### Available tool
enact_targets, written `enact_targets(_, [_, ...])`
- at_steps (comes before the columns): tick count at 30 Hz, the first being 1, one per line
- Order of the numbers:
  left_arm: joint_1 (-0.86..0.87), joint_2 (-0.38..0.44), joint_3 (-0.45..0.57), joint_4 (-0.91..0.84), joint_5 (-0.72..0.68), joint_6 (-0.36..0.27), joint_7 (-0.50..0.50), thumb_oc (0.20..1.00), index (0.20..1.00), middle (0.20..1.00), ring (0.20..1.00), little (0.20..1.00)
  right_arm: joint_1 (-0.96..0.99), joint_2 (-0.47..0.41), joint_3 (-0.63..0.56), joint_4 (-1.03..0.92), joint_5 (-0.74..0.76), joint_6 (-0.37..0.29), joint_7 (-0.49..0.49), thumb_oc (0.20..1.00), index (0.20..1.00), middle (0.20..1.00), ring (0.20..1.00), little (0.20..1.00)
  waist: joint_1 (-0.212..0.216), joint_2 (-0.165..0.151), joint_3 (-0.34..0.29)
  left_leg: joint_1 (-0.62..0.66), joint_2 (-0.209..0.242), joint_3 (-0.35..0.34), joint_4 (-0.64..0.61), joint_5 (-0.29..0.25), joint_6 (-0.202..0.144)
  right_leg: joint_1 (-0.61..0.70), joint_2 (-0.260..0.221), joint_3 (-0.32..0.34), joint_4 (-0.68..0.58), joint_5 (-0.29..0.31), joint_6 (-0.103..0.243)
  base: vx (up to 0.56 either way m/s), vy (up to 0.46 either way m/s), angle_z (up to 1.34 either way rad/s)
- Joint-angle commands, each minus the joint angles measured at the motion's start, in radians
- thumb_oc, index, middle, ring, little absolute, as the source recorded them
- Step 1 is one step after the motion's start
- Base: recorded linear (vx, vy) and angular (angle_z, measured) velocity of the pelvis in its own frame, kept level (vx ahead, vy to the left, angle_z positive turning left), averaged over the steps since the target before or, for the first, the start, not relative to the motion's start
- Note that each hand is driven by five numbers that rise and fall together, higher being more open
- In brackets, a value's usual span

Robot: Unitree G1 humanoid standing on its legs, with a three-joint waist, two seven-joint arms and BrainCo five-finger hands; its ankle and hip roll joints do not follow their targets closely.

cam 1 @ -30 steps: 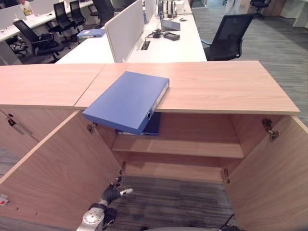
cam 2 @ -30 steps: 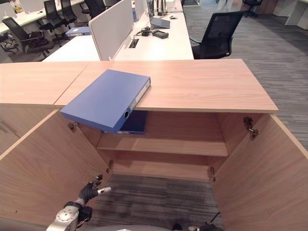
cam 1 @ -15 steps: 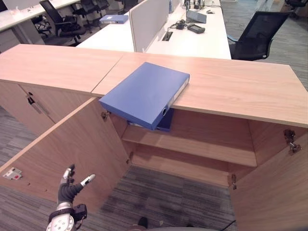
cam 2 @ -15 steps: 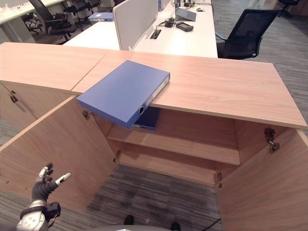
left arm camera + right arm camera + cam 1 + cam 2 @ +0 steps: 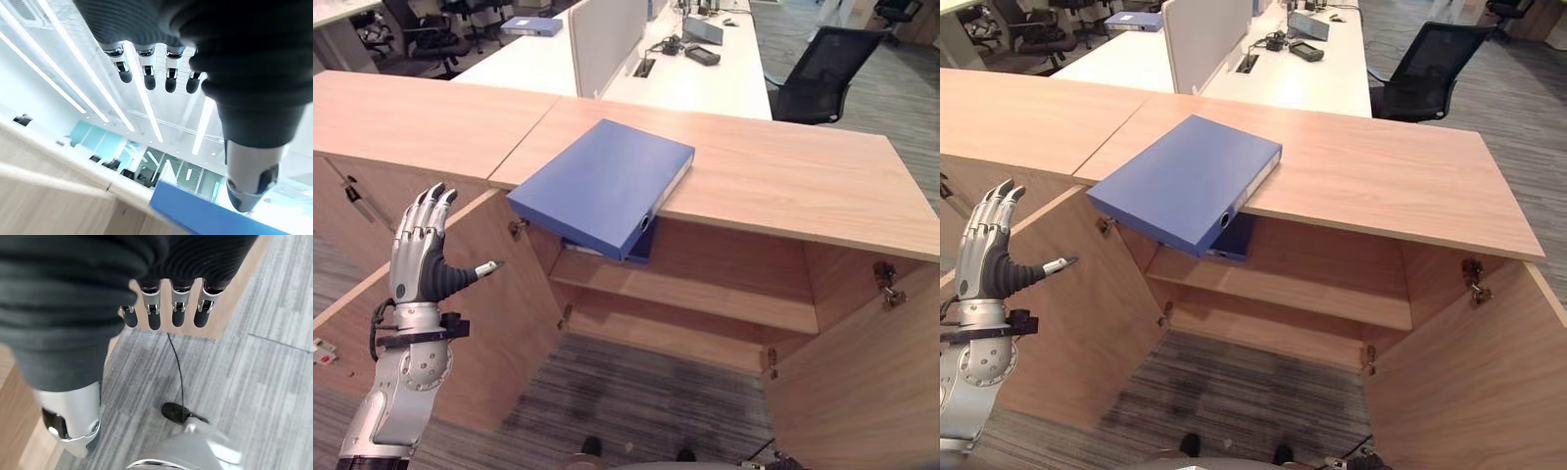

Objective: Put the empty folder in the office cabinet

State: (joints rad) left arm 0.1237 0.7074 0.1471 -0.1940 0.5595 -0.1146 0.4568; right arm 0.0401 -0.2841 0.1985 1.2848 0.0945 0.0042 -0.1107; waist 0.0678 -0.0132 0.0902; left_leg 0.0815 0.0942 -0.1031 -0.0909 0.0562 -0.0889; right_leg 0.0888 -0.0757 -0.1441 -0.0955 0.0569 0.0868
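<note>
A blue folder (image 5: 602, 186) lies flat on the wooden cabinet top (image 5: 783, 181), its near corner overhanging the front edge above the open cabinet. The edge of a second blue folder (image 5: 644, 247) shows under it, on the inner shelf (image 5: 705, 294). My left hand (image 5: 421, 259) is raised to the left of the folder, apart from it, open with fingers straight up and thumb out. In the left wrist view the folder (image 5: 205, 215) shows past the straight fingers (image 5: 146, 73). My right hand (image 5: 178, 303) hangs open over the carpet, holding nothing.
Both cabinet doors stand open: the left door (image 5: 470, 333) behind my left hand, the right door (image 5: 862, 382) at the lower right. Behind the cabinet are white desks with a divider (image 5: 602, 39), a black chair (image 5: 827, 69) and another blue folder (image 5: 530, 24).
My left hand has risen from below to the height of the cabinet top, fingers still spread. The camera has shifted; the folder has not moved.
</note>
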Motion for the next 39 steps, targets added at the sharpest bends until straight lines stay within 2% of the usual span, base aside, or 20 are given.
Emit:
enact_targets(1, [-0.042,0.016,0.014,-0.034,0.097,0.000,0.062,1.000,1.000,1.000,1.000,1.000,-0.037,0.014,0.045,0.040,-0.028,-0.013,-0.003,1.000,1.000,1.000,1.000,1.000,-0.001,-0.035,-0.018,-0.003,-0.021,0.029,0.004,-0.084,0.011,0.020,0.012,-0.023,0.008,-0.094,0.032,0.01,0.016,-0.20])
enact_targets(11, [-0.095,0.123,-0.089,-0.016,0.197,-0.013,0.004,1.000,1.000,1.000,1.000,1.000,-0.029,0.006,0.046,0.046,-0.040,-0.014,0.013,1.000,1.000,1.000,1.000,1.000,-0.023,-0.032,-0.040,0.009,-0.020,0.046,0.004,-0.091,0.011,0.020,0.010,-0.008,0.008,-0.087,0.033,0.00,0.004,-0.05])
enact_targets(25, [-0.179,0.120,-0.187,0.095,0.234,0.018,-0.011,1.000,1.000,1.000,1.000,1.000,-0.031,-0.006,0.038,0.048,-0.044,-0.010,0.009,1.000,1.000,1.000,1.000,1.000,-0.042,-0.030,-0.048,0.014,-0.020,0.056,0.004,-0.096,0.013,0.018,0.010,0.004,0.008,-0.084,0.034,0.00,0.004,-0.03])
enact_targets(31, [-0.290,0.138,-0.255,0.193,0.299,0.070,0.001,1.000,1.000,1.000,1.000,1.000,-0.037,-0.016,0.042,0.051,-0.049,-0.010,0.006,1.000,1.000,1.000,1.000,1.000,-0.055,-0.030,-0.054,0.017,-0.017,0.067,0.004,-0.098,0.013,0.016,0.011,0.013,0.008,-0.083,0.035,0.00,0.004,-0.04])
enact_targets(39, [-0.337,0.120,-0.289,0.241,0.319,0.093,0.001,1.000,1.000,1.000,1.000,1.000,-0.033,-0.018,0.042,0.062,-0.056,-0.005,0.005,1.000,1.000,1.000,1.000,1.000,-0.063,-0.028,-0.058,0.019,-0.016,0.075,0.004,-0.099,0.013,0.014,0.012,0.018,0.008,-0.083,0.036,0.00,0.000,-0.02])
